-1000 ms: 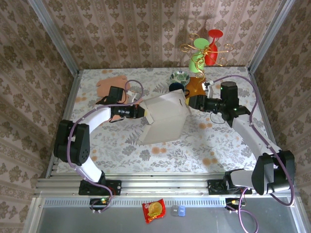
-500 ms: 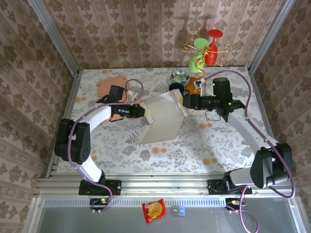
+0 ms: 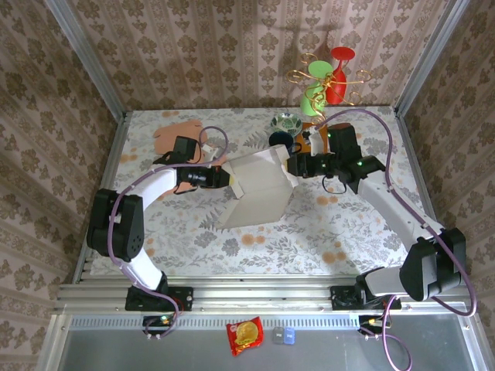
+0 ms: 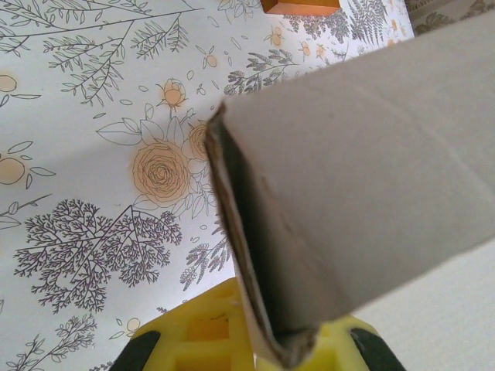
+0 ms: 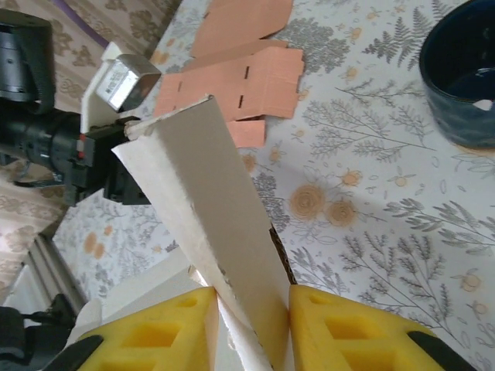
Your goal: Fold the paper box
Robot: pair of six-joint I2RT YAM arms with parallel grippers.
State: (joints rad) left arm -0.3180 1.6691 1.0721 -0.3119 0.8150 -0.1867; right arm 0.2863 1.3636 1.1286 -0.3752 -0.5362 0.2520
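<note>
A flat pink carton lies at the far left. The left gripper pinches the pale box, which stands tilted mid-table, by its left edge. The right gripper is part open around its right corner. Just beyond sit a dark bowl and an orange block. The table is bare at near right.

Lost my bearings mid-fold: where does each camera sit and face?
Top external: above and behind the bases, looking down; left gripper holds the paper box, right gripper is part open around its corner.
Left wrist: on the left arm, along its yellow fingers at the box's edge.
Right wrist: on the right arm, past its fingers, across the box toward the left gripper.
Shared: all see the box.
</note>
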